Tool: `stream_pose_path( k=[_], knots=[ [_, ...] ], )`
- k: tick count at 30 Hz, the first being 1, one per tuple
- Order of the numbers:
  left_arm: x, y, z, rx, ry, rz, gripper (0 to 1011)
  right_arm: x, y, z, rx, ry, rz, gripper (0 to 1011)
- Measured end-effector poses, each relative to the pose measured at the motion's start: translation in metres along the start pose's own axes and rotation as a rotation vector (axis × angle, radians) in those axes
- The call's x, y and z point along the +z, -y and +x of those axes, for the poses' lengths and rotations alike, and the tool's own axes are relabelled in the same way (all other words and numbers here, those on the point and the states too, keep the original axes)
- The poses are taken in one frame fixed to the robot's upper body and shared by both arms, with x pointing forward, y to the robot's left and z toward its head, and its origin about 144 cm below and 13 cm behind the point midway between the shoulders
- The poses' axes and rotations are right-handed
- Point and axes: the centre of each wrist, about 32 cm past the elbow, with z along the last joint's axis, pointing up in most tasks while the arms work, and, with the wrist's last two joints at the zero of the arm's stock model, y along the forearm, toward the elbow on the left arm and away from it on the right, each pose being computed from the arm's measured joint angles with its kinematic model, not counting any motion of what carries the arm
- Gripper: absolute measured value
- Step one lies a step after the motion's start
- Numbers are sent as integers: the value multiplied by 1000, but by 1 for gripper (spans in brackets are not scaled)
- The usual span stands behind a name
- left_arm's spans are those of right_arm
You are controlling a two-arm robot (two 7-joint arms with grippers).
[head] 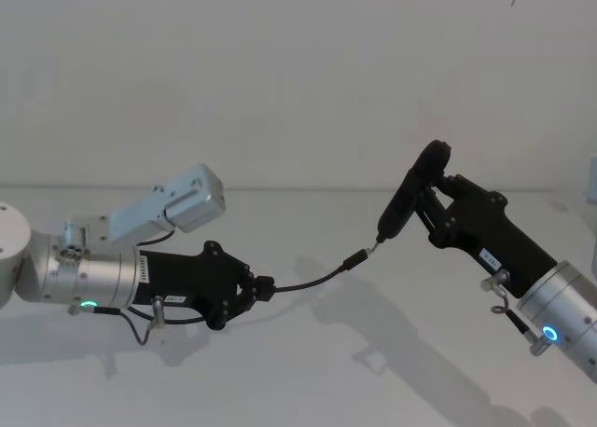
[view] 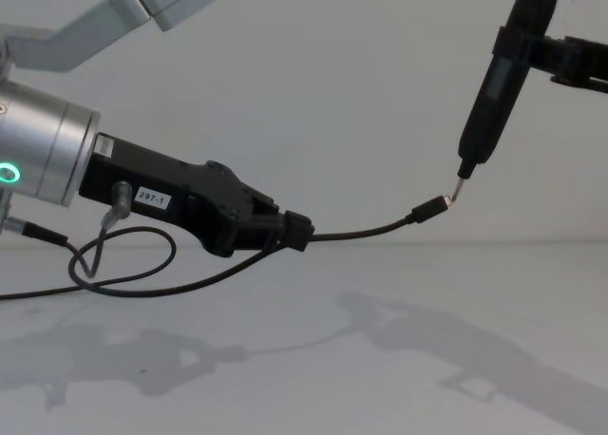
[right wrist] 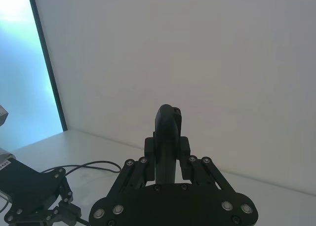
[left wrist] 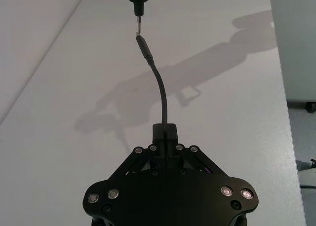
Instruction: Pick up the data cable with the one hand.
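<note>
Both grippers are clamped: the left gripper (head: 254, 290) holds the data cable (head: 308, 281) above the table (head: 308, 371), its plug (view: 432, 208) arching to the tip of the pen-shaped tool (head: 410, 196) in the right gripper (head: 435, 203). To finish well, I would keep that pinch firm and lift slowly so the plug clears the tip.

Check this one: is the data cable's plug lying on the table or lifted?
Lifted. The left gripper is shut on the data cable, whose plug hangs above the table.

data cable (view: 361, 231) — far end cut off at chest view's left edge | plug-tip contact — too small to tell
</note>
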Motion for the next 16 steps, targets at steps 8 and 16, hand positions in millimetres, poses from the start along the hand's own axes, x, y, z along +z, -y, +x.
stream_pose_path(
  k=[8, 16],
  knots=[
    [0, 0, 0, 0, 0, 0, 37, 0, 0, 0, 1, 0, 3, 279],
    [0, 0, 0, 0, 0, 0, 37, 0, 0, 0, 2, 0, 3, 279]
  ],
)
